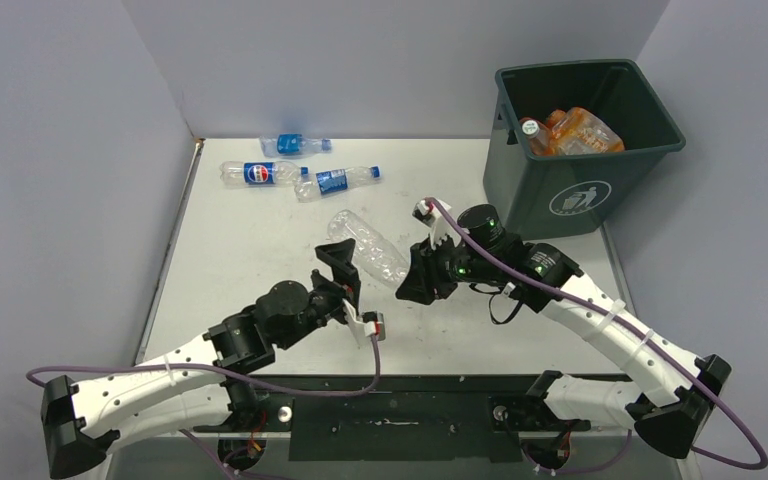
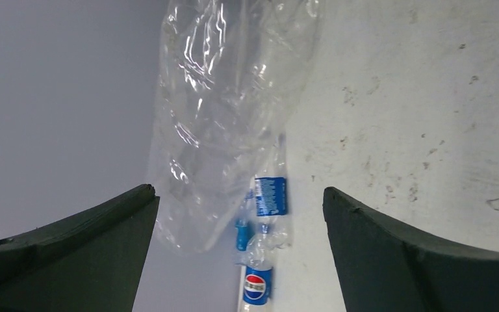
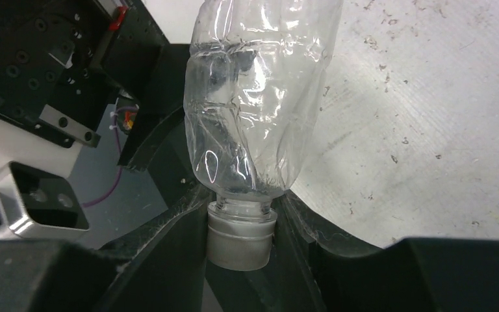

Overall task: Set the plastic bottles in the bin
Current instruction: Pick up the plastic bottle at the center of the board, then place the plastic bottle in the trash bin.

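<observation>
The crumpled clear bottle (image 1: 370,247) is left of the bin (image 1: 545,190), its cap pinched by the right fingers (image 3: 169,237). The left fingers (image 2: 84,244) stand wide at its other end. Already binned are orange bottles (image 1: 580,133). Farther left, three bottles (image 1: 332,181) wait on the table (image 1: 240,260).

Plastic bottles outside the bin, four: three blue-labelled (far bottle (image 1: 296,144), Pepsi bottle (image 1: 258,173), near bottle (image 1: 335,181)) and one clear crumpled bottle (image 1: 370,250). Bin (image 1: 580,200), one. Orange bottles (image 1: 585,135) inside it: several, exact count hidden. Robot arms, two: left arm (image 1: 160,385), right arm (image 1: 610,325).
</observation>
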